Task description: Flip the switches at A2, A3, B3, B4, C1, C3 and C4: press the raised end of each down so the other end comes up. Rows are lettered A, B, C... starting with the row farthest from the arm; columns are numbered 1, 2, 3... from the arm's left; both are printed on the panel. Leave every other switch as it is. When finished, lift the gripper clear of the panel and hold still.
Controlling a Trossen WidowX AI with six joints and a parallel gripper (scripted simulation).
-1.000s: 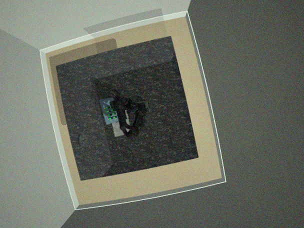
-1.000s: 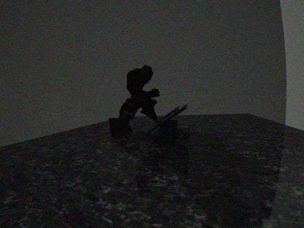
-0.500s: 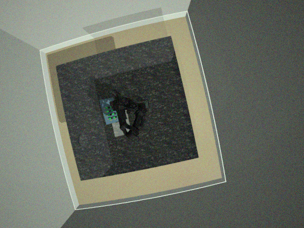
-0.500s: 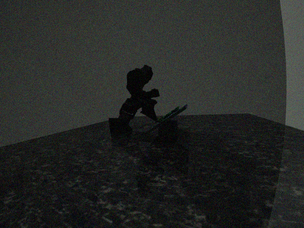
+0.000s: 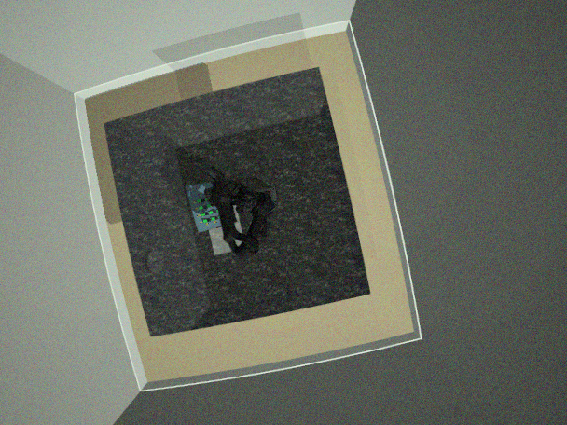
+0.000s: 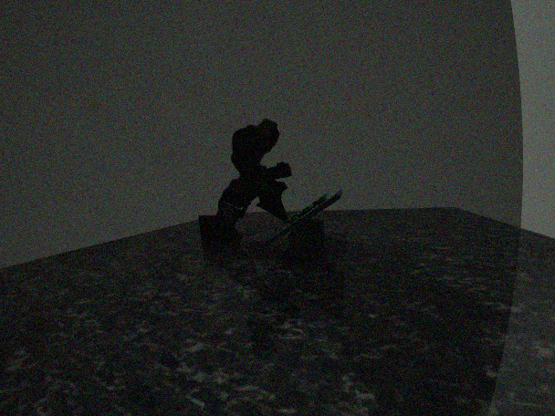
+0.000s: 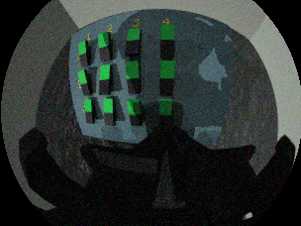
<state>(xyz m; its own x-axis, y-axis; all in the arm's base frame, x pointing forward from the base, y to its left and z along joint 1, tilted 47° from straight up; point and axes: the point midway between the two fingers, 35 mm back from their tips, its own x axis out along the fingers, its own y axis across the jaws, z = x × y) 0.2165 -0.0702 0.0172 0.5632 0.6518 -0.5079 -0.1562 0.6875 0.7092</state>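
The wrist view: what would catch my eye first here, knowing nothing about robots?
Probably the bright green ends of the dark rocker switches, set in three rows of four on the tilted grey-blue panel in the upper half of the picture. Below them, the dark shut gripper points at the bottom row's right end. From the side, the black arm hunches over the panel on the dark speckled tabletop.

the panel (image 7: 198,75) is a blue-grey slab propped at a tilt on a dark stand, its far edge raised. it carries twelve rocker switches (image 7: 134,68) in three rows of four, each half green, half black, with yellow column numbers above the far row. in the top view the panel (image 5: 196,196) is partly hidden under the arm.
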